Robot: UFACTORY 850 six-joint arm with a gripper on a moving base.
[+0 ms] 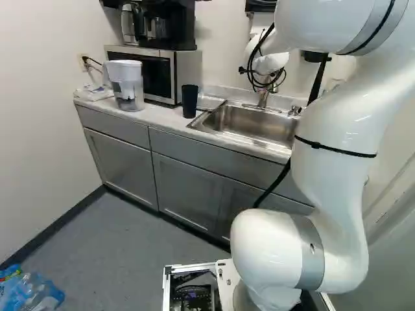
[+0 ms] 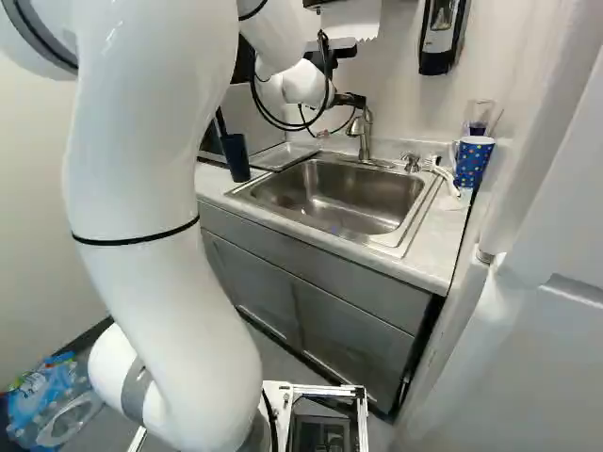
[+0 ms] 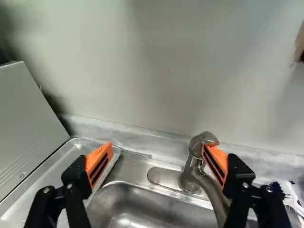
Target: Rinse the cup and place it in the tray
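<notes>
The dark cup (image 1: 189, 102) stands upright on the counter (image 1: 159, 117), wider end up, long axis vertical, near the front edge and just beside the tray (image 3: 50, 176); I can't make out its inside or whether it touches the tray. Close up, the tray runs out of sight past my finger, and part of the faucet (image 3: 191, 166) is hidden behind my other one. My gripper (image 2: 341, 113) is spread wide, gripping nothing, above the back of the sink (image 2: 339, 193).
</notes>
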